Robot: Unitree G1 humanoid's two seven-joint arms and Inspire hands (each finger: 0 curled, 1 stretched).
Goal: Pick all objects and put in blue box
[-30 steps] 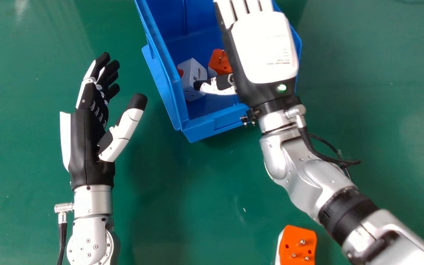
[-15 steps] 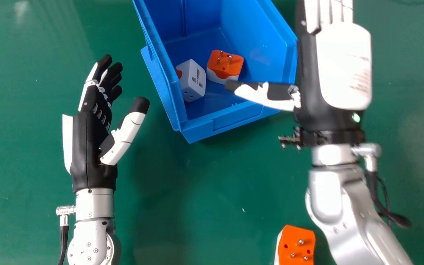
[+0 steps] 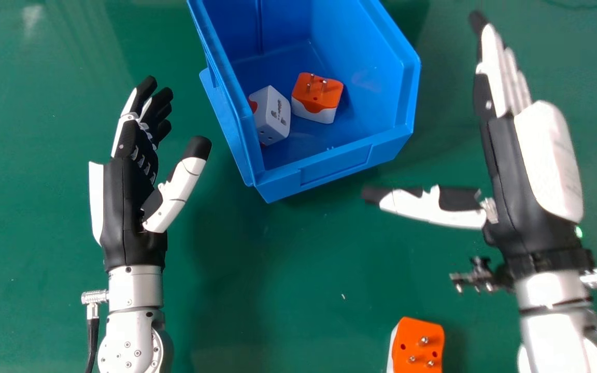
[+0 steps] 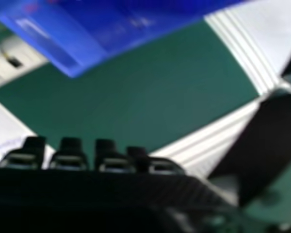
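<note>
Right hand: I have my right hand (image 3: 519, 199) released, fingers straight and thumb stretched out sideways toward the left. It grips nothing and sits apart from the box, off to its right, above the table.
Left hand: My left hand (image 3: 127, 207) is released too, fingers relaxed and thumb spread away from them. It holds nothing, left of the box and apart from it.
Table: Smooth green table (image 3: 278, 269) under everything, with a small pale fleck (image 3: 343, 296) on it between my two arms. The right hand view also gives me white ridged strips (image 4: 237, 48) bordering a green area; I can't tell what they belong to.
Loose plug: An orange and white plug (image 3: 417, 342), outside the box, on the table near my right arm, pins up, partly cut off by the head view's bottom edge.
Box: The blue box (image 3: 335, 165) sits at an angle ahead, between my hands.
Inside: A mostly white plug (image 3: 273, 114) by the left wall, socket holes showing; just beside it, an orange-topped plug (image 3: 318, 96), pins up.
</note>
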